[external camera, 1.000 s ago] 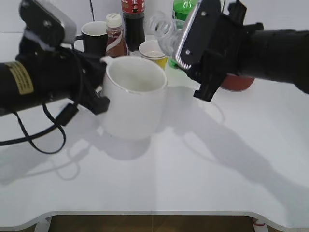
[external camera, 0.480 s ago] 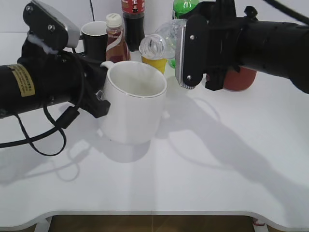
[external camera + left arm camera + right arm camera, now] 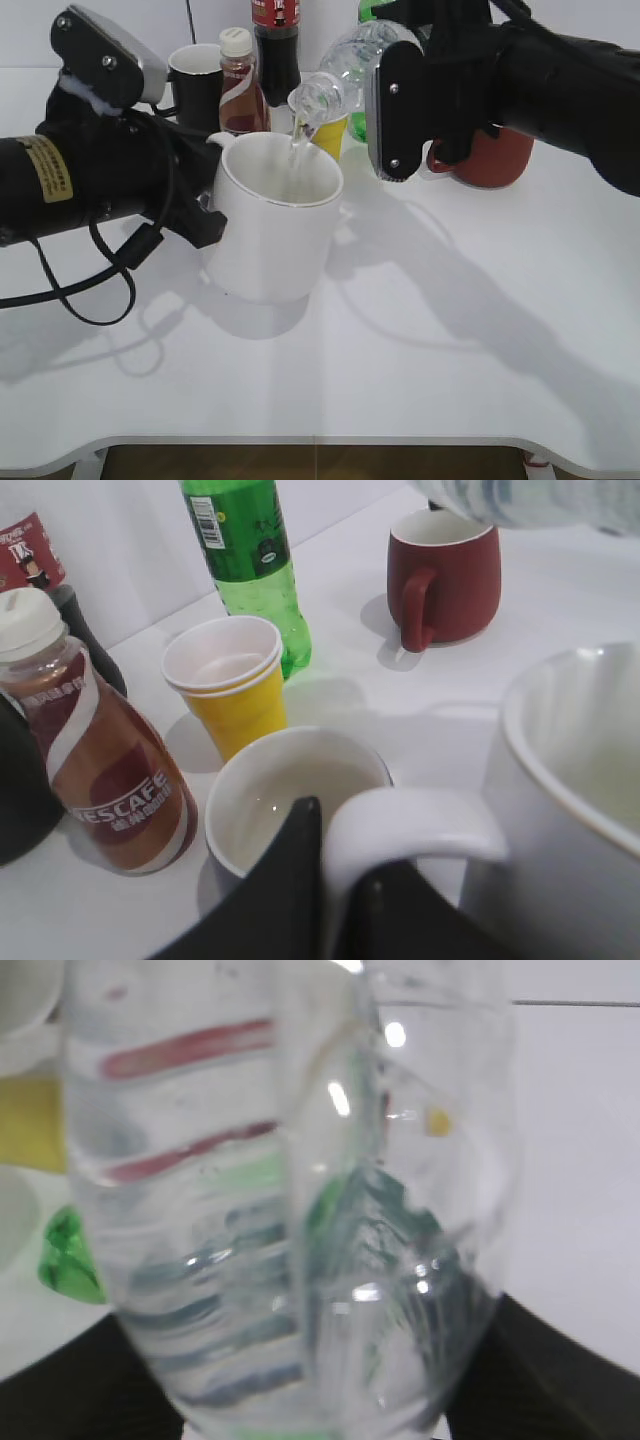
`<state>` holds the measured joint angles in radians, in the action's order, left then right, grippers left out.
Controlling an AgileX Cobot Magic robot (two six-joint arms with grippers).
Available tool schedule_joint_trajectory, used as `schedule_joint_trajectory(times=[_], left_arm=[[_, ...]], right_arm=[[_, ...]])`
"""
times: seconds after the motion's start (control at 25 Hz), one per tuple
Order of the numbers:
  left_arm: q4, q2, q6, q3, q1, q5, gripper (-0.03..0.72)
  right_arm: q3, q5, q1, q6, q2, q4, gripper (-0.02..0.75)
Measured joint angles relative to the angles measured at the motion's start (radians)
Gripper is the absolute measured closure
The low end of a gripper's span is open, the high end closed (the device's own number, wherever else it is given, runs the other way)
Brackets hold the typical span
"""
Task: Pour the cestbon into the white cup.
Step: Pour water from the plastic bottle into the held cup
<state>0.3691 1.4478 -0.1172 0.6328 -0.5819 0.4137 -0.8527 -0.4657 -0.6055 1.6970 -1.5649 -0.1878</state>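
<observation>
The white cup (image 3: pixel 270 230) is held above the centre left of the table. My left gripper (image 3: pixel 345 880) is shut on its handle (image 3: pixel 410 825), with one finger inside the loop and one outside. My right gripper (image 3: pixel 400 110) is shut on the cestbon (image 3: pixel 345 70), a clear ribbed bottle tilted mouth-down over the cup's rim. A thin stream of water runs from its mouth into the cup. In the right wrist view the bottle (image 3: pixel 290 1210) fills the frame between the dark fingers. The cup's wall also shows in the left wrist view (image 3: pixel 570 810).
Behind the cup stand a dark grey mug (image 3: pixel 195 75), a Nescafe bottle (image 3: pixel 240 85), a cola bottle (image 3: pixel 276 40), a yellow cup (image 3: pixel 235 685) and a green soda bottle (image 3: pixel 255 570). A red mug (image 3: pixel 490 160) stands at the right.
The right gripper has tipped the bottle further, bringing its mouth over the cup's rim, and water has started to flow. The left gripper and cup have stayed put.
</observation>
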Motion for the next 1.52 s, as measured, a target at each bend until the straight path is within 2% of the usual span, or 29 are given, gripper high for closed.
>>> schedule_joint_trajectory(times=[0.36, 1.12, 1.24, 1.36, 1.52], left_arm=[[0.0, 0.0, 0.0, 0.0, 0.0, -0.003, 0.66], [0.002, 0.0, 0.0, 0.0, 0.0, -0.012, 0.66], [0.002, 0.0, 0.0, 0.0, 0.0, -0.012, 0.66], [0.002, 0.0, 0.0, 0.0, 0.0, -0.012, 0.66], [-0.011, 0.0, 0.001, 0.0, 0.001, -0.004, 0.66]], right_arm=[[-0.001, -0.085, 0.0, 0.093, 0.0, -0.019, 0.265], [-0.002, -0.093, 0.0, 0.12, 0.0, -0.019, 0.265], [-0.003, 0.033, 0.0, 0.001, 0.0, -0.019, 0.265], [-0.003, 0.17, 0.0, -0.22, 0.0, -0.017, 0.265], [-0.003, 0.216, 0.0, -0.702, 0.009, -0.017, 0.265]])
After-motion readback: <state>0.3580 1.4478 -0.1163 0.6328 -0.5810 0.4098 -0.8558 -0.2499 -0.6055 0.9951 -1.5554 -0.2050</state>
